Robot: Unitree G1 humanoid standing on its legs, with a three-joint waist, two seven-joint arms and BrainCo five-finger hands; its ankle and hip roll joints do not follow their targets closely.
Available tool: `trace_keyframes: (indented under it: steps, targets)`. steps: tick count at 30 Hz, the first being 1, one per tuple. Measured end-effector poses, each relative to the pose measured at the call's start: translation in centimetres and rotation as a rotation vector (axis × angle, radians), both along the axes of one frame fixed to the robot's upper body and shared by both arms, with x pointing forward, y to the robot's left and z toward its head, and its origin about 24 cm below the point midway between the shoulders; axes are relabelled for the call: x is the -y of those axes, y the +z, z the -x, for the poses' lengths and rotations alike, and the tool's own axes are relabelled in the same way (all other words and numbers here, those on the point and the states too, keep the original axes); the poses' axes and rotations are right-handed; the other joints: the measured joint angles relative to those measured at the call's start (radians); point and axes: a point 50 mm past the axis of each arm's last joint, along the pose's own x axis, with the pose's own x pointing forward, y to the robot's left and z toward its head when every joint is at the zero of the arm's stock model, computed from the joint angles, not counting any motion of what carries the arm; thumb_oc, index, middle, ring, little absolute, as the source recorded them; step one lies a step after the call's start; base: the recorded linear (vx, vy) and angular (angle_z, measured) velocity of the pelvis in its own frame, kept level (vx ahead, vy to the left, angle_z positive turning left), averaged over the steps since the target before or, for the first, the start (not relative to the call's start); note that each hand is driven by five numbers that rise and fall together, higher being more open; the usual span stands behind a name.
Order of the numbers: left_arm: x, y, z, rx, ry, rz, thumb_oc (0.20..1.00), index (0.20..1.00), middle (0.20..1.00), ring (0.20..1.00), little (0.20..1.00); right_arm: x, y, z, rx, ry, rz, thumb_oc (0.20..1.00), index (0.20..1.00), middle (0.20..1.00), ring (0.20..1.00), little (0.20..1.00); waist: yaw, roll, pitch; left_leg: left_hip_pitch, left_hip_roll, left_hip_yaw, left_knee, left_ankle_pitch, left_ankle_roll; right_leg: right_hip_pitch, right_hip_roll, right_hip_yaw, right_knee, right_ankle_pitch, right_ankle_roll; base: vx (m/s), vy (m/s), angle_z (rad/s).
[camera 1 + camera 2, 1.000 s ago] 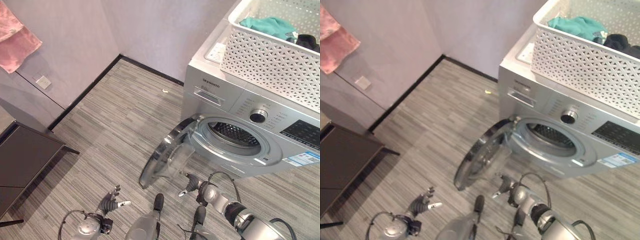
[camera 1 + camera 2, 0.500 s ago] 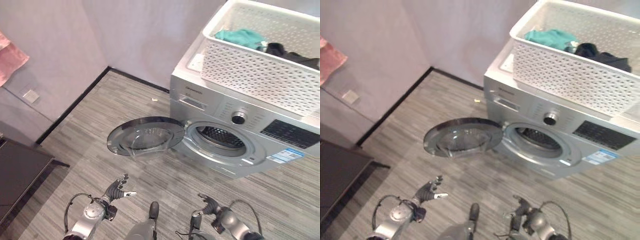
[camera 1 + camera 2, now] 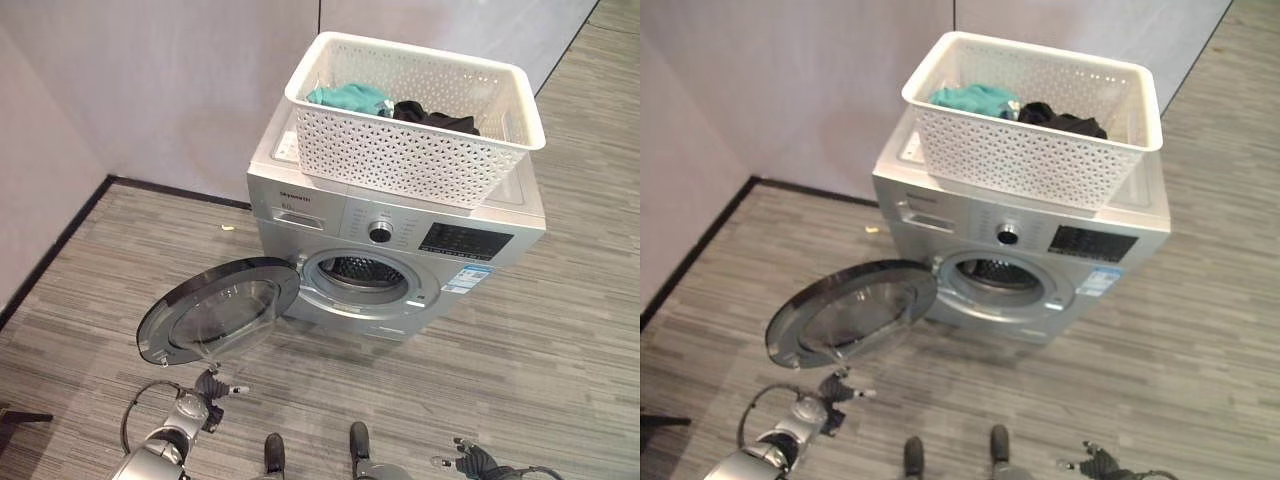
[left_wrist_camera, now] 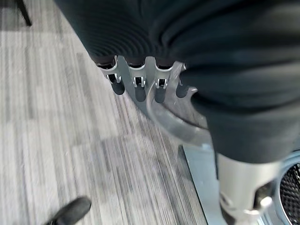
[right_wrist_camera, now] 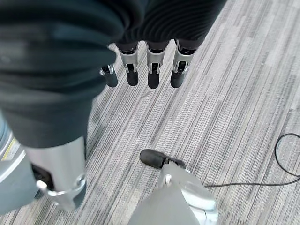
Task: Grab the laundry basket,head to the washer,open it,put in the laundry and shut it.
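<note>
We see one laundry basket (image 3: 420, 135) atop the one washer (image 3: 400, 255), holding two garments: a teal cloth (image 3: 347, 97) and a dark cloth (image 3: 435, 117). The door (image 3: 215, 310) hangs open, so loading comes next. Our left hand (image 3: 212, 386) and right hand (image 3: 468, 462) are low, fingers relaxed, empty; we must reach up.

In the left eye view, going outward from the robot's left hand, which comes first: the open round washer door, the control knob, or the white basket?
From the left hand:
1. Round glass washer door, swung open just above the hand.
2. Dark control knob, on the silver washer's front panel.
3. White perforated plastic laundry basket, on top of the washer.
</note>
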Motion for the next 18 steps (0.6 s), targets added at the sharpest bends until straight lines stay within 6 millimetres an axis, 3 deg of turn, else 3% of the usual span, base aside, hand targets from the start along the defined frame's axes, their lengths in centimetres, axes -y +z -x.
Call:
trace_keyframes:
  steps: [3,7,10,15,18]
  targets:
    - [-2.2,0.9,-0.3,0.014,0.051,-0.042,1.0,1.0,1.0,1.0,1.0,0.3,-0.1,0.3,-0.014,-0.028,0.003,1.0,1.0,1.0,1.0,1.0,-0.008,-0.032,0.01,-0.003,0.001,0.015,0.0,-0.003,0.003,-0.01,0.002,0.018,0.0,0.004,0.002,-0.06,0.018,-0.15]
    - [-4.5,3.7,-2.6,0.089,0.072,-0.113,1.0,1.0,1.0,1.0,1.0,1.1,-0.4,1.9,-0.075,-0.072,0.023,1.0,1.0,1.0,1.0,1.0,-0.018,-0.084,0.044,-0.05,-0.004,0.019,0.0,0.005,0.003,-0.061,-0.001,0.022,0.0,0.02,0.008,-0.08,0.033,0.0]
    - [-5.7,5.3,-3.7,0.093,0.039,-0.208,1.0,1.0,1.0,1.0,1.0,1.4,-0.3,1.6,-0.079,-0.085,0.035,1.0,1.0,1.0,1.0,1.0,-0.029,-0.112,0.079,-0.072,-0.011,0.029,0.0,0.012,0.01,-0.087,-0.01,0.029,0.0,0.033,0.012,-0.03,0.02,-0.06]
    - [-5.8,6.0,-4.5,0.072,-0.055,-0.365,1.0,1.0,1.0,1.0,1.0,1.0,-0.4,1.4,-0.079,-0.074,0.03,1.0,1.0,1.0,1.0,1.0,-0.035,-0.107,0.119,-0.083,-0.02,0.029,0.0,0.01,0.013,-0.096,-0.023,0.028,0.0,0.034,0.018,0.0,0.003,0.01]
    - [-6.2,6.4,-4.7,0.099,0.003,-0.361,1.0,1.0,1.0,1.0,1.0,0.8,-0.5,1.3,-0.076,-0.072,0.024,1.0,1.0,1.0,1.0,1.0,-0.035,-0.098,0.125,-0.083,-0.018,0.025,0.0,0.012,0.017,-0.094,-0.021,0.022,0.0,0.033,0.018,0.0,-0.001,0.01]
